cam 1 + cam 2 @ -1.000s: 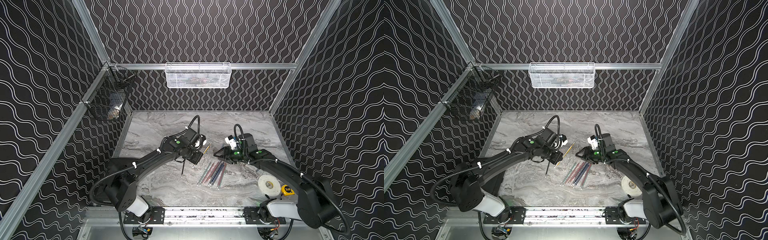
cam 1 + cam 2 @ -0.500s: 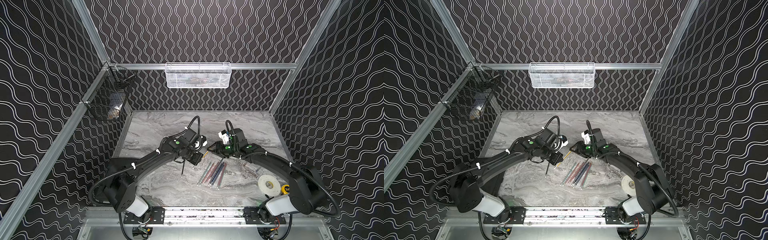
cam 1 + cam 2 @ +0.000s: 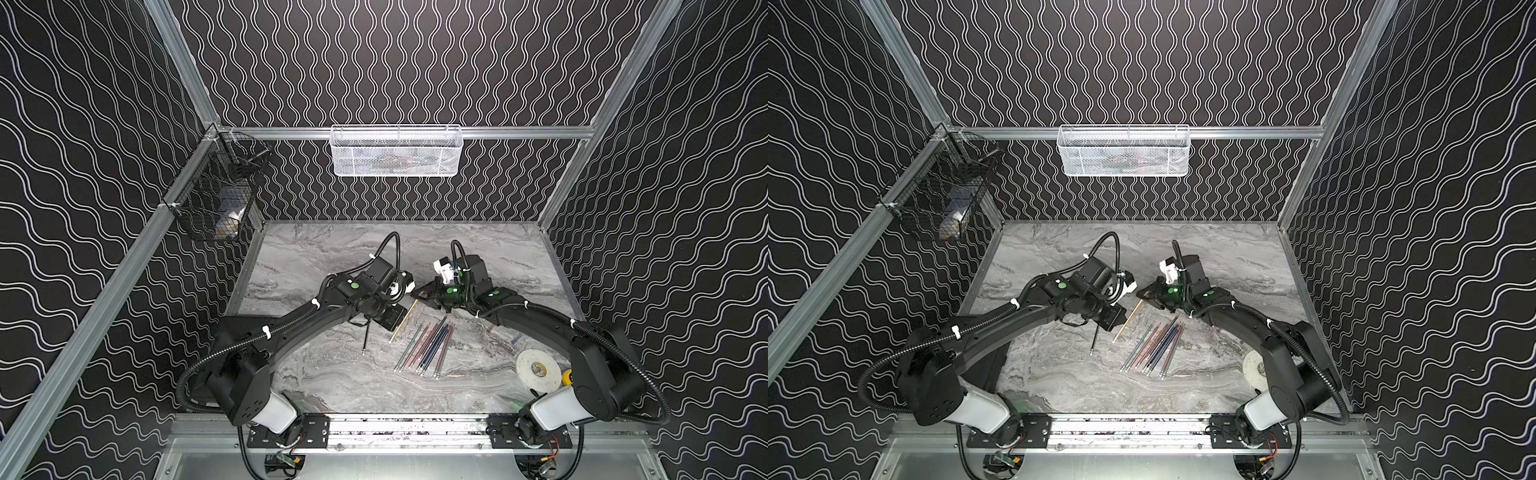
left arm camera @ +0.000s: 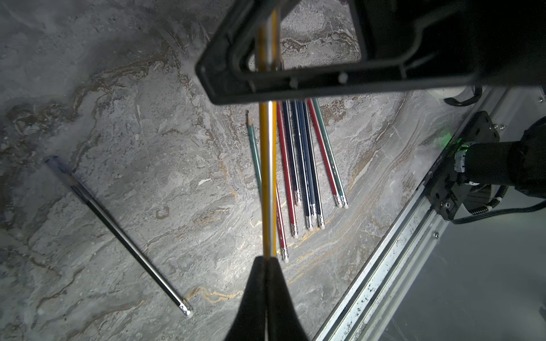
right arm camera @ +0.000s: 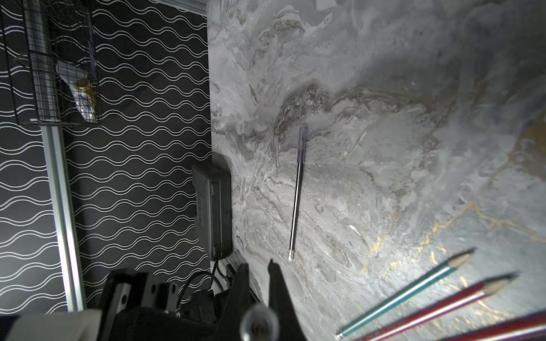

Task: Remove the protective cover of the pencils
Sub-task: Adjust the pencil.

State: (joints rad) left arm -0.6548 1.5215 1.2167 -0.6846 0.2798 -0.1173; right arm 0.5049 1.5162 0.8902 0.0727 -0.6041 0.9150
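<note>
A yellow pencil (image 3: 404, 321) hangs in the air between two robot arms over the middle of a grey marbled tabletop (image 3: 332, 253). It slants from the left gripper (image 4: 266, 261), whose jaws are pressed tight on it toward its lower end, up to the right gripper (image 3: 417, 293), whose jaws are closed on its opposite end. In the right wrist view that end shows head-on, round and silvery, between the right gripper's jaws, and whether a cover sits on it cannot be made out. In the left wrist view the yellow pencil crosses in front of the other pencils (image 3: 424, 347), which lie side by side in a loose row on the tabletop just below the two grippers. They are green, red and dark blue, with their small silvery ends turned toward the robot's base rail and their bare sharpened points toward the grippers. A black pencil (image 3: 365, 338) lies alone on the left arm's side of the row and apart from it, with a translucent cover (image 5: 302, 141) on the end away from the rail. Well apart from the pencils, a white roll of tape (image 3: 538, 368) lies flat beside the right arm's base. A white mesh basket (image 3: 397, 151) hangs on the patterned back wall and a black wire basket (image 3: 216, 199) on the side wall by the left arm.
</note>
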